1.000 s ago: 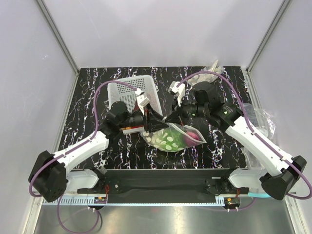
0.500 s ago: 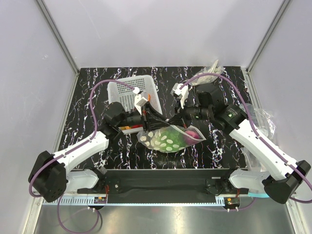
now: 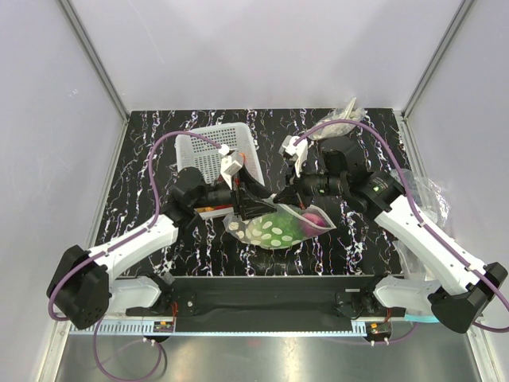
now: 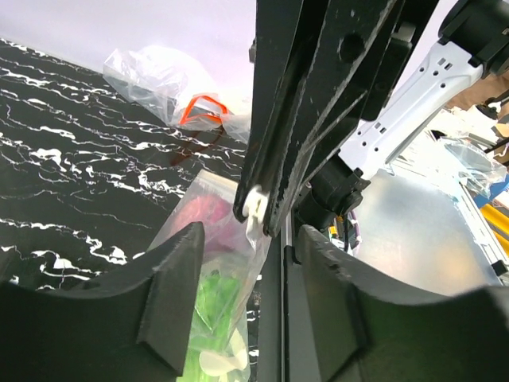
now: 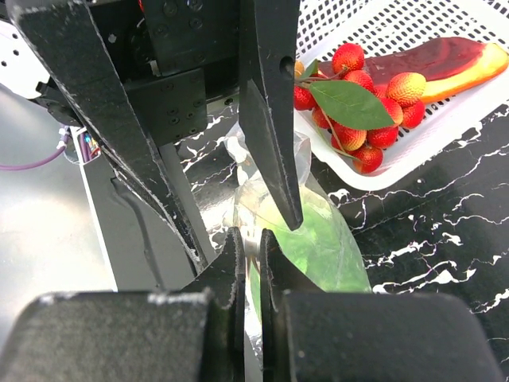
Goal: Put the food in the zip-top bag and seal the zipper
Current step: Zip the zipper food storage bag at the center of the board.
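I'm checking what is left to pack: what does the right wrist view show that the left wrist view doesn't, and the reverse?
Only the right wrist view shows the white basket, holding red berries and a long dark-red and orange piece. Only the left wrist view shows the pink bulb inside the zip-top bag and a second crumpled clear bag on the table behind. Both show the zip-top bag with green lettuce inside, and the right gripper pinching its edge between the left gripper's open fingers.
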`<state>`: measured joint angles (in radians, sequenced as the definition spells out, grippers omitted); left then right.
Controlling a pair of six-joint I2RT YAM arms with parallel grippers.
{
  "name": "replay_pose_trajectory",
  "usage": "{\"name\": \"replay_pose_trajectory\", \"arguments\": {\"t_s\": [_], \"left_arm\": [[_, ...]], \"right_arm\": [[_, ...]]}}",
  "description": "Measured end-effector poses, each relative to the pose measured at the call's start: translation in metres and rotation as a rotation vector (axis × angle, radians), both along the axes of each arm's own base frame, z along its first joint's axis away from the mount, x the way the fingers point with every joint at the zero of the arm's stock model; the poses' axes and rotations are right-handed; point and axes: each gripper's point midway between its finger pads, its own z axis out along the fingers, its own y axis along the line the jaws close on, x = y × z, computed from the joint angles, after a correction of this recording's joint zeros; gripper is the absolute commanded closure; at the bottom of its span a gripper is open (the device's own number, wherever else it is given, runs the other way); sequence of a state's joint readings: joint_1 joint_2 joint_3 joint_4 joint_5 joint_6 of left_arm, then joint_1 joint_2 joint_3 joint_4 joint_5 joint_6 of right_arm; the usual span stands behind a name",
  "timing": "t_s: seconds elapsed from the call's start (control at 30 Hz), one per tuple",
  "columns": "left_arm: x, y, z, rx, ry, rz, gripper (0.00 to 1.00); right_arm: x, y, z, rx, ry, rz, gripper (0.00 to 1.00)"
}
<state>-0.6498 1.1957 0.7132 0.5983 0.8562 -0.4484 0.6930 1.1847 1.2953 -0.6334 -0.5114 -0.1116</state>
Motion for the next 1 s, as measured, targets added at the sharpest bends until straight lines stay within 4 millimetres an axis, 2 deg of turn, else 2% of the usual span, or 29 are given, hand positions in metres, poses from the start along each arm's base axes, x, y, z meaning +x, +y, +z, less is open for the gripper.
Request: {"name": "replay_pose_trajectory", "arguments": {"t_s": [0.1, 0.23, 0.27, 0.33, 0.37, 0.4, 0.77, 1.0], "left_arm": [[0.000, 0.000, -0.002, 0.005, 0.006, 0.001, 0.49], [0.001, 0.000, -0.003, 0.006, 0.004, 0.005, 0.67], [0.001, 0.000, -0.003, 0.006, 0.002, 0.006, 0.76], [0.002, 0.000, -0.004, 0.010, 0.009, 0.011, 0.86], [0.002, 0.000, -0.005, 0.014, 0.010, 0.016, 0.98], [0.004, 0.000, -0.007, 0.020, 0.015, 0.024, 1.00], [0.013, 0.002, -0.010, 0.045, 0.050, 0.075, 1.00], [0.024, 0.014, -0.004, 0.010, 0.136, 0.115, 1.00]], "right_arm": [[0.001, -0.001, 0.000, -0.003, -0.001, -0.009, 1.00], [0.003, -0.001, -0.001, -0.007, -0.003, -0.020, 1.00], [0.003, -0.001, -0.001, -0.007, -0.003, -0.020, 1.00], [0.004, -0.002, -0.001, -0.007, -0.005, -0.023, 1.00], [0.003, -0.002, -0.001, -0.007, -0.003, -0.023, 1.00], [0.003, -0.002, -0.001, -0.007, -0.002, -0.022, 1.00], [0.005, 0.000, -0.004, -0.004, -0.006, -0.024, 1.00], [0.010, 0.002, -0.008, 0.021, -0.020, -0.041, 1.00]]}}
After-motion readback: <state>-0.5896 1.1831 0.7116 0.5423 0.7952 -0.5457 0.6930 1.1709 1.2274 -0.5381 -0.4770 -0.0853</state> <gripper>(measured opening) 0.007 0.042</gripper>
